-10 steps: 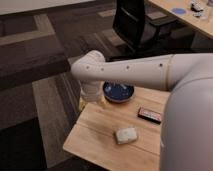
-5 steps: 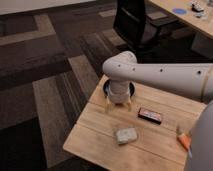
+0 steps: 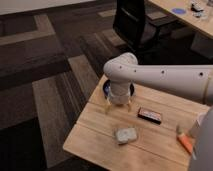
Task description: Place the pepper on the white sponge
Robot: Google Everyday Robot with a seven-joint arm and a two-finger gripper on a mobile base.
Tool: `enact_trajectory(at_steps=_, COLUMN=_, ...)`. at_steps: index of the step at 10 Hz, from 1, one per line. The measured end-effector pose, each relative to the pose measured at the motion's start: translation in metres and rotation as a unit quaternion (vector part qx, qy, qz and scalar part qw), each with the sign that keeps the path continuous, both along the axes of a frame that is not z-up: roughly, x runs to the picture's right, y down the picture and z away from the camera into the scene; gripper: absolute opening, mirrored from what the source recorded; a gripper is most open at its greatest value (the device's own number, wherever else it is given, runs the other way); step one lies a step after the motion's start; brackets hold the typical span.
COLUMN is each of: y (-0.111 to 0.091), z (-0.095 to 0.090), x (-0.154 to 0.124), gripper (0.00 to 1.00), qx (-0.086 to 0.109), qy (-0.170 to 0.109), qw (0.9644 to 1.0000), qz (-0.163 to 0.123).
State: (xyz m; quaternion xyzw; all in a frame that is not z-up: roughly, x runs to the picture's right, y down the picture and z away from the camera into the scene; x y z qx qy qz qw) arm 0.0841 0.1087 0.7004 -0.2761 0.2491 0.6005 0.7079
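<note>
Gripper [image 3: 118,109] is held at frame centre, jaws spread wide and empty; the pepper [image 3: 185,143], lower right, should be grasped mid-body, then carried to the white sponge [image 3: 126,135].

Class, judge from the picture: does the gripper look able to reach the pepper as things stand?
Probably yes. The gripper hangs open by the blue bowl; the pepper lies uncovered near the right edge of the table. Only the flat dark block lies between, low enough to pass over.
</note>
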Motion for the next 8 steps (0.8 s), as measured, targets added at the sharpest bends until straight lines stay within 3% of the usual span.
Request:
enact_trajectory(at_steps=1, y=0.013, z=0.004, x=0.04, gripper=0.65, qx=-0.012, qy=0.014, qw=0.9996, qz=0.021)
enact_trajectory(at_steps=2, y=0.016, z=0.007, x=0.057, gripper=0.65, qx=-0.017, qy=0.015, qw=0.9993, qz=0.03)
enact_trajectory(at_steps=3, y=0.019, z=0.009, x=0.095, gripper=0.65, qx=-0.017, qy=0.0, qw=0.9995, qz=0.027)
enact_trajectory(at_steps=4, y=0.021, z=0.006, x=0.114, gripper=0.65, qx=-0.019, qy=-0.016, qw=0.9997, qz=0.008)
enact_trajectory(at_steps=5, y=0.026, z=-0.005, x=0.141, gripper=0.65, qx=-0.027, qy=-0.06, qw=0.9966, qz=-0.049)
enact_trajectory(at_steps=6, y=0.026, z=-0.011, x=0.154, gripper=0.65, qx=-0.032, qy=-0.094, qw=0.9904, qz=-0.096)
enact_trajectory(at_steps=8, y=0.026, z=-0.016, x=0.166, gripper=0.65, qx=-0.034, qy=-0.126, qw=0.9809, qz=-0.144)
